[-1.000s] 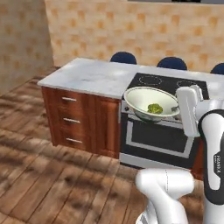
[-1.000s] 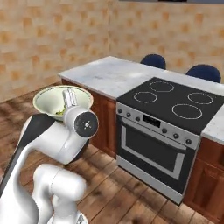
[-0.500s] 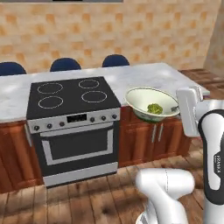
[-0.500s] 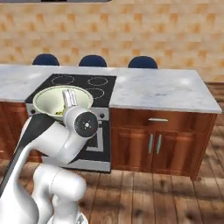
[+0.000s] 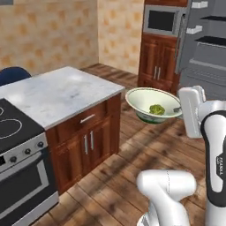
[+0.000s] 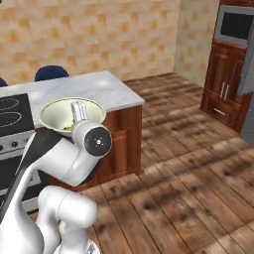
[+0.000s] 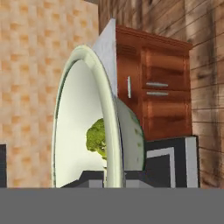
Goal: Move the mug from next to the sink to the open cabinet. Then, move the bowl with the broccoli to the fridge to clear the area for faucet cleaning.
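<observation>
My gripper [image 5: 178,108] is shut on the near rim of the bowl [image 5: 152,103], a wide cream-white bowl with a pale green rim, and holds it in the air over the wooden floor. The broccoli [image 5: 156,109] lies inside it. In the right base view the bowl [image 6: 64,111] sits just behind the hand, with the gripper [image 6: 78,112] on its rim. The hand view looks along the bowl's rim [image 7: 109,131], with the broccoli [image 7: 97,138] inside and the gripper [image 7: 114,179] clamped at the bottom. The fridge [image 5: 207,48] stands open at the far right. Mug, sink, faucet and open cabinet are out of view.
A marble-topped island counter [image 5: 57,92] with wooden doors stands to the left, with a black stove [image 5: 13,132] at its left end and a blue chair [image 5: 13,73] behind. A tall wooden unit with a microwave [image 5: 161,20] stands beside the fridge. Wooden floor [image 6: 198,163] lies between.
The whole picture has swung: the stove slid to the left edge, and the island's end, the floor and the fridge came into view. The bowl stays in the same grip.
</observation>
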Robot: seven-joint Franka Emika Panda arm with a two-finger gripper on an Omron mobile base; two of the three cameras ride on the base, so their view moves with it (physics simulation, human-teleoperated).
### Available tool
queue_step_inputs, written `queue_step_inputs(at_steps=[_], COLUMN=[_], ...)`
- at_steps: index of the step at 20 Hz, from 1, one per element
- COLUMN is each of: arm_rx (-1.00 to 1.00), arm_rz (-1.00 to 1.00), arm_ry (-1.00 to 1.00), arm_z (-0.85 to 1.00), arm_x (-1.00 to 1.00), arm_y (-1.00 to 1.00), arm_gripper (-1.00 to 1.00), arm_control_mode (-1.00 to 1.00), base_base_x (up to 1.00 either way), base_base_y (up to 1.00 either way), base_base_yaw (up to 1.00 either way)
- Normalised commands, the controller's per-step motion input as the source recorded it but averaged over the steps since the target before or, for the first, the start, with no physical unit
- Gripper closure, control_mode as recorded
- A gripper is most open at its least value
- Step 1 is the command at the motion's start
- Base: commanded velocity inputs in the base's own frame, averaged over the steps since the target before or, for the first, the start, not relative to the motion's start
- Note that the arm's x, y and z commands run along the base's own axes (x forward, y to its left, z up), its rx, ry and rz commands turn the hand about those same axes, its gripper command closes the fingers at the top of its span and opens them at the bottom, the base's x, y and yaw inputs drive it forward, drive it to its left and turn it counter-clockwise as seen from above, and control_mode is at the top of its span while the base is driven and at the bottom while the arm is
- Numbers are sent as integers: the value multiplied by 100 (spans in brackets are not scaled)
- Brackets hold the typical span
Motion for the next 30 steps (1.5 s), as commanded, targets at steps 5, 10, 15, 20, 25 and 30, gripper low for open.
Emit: queue_step_inputs(at_steps=[5, 10, 15, 20, 25, 30], arm_rx=[0, 0, 0, 0, 0, 0], arm_rz=[0, 0, 0, 0, 0, 0], arm_ry=[0, 0, 0, 0, 0, 0], arm_z=[0, 0, 0, 0, 0, 0], arm_x=[0, 0, 0, 0, 0, 0], arm_y=[0, 0, 0, 0, 0, 0], arm_gripper=[100, 100, 100, 100, 100, 100], arm_control_mode=[100, 100, 100, 100, 100, 100], base_base_x=[77, 100, 100, 100, 100, 100], base_base_y=[-9, 24, 37, 41, 39, 35], base_base_yaw=[-78, -47, -42, -41, -38, -33])
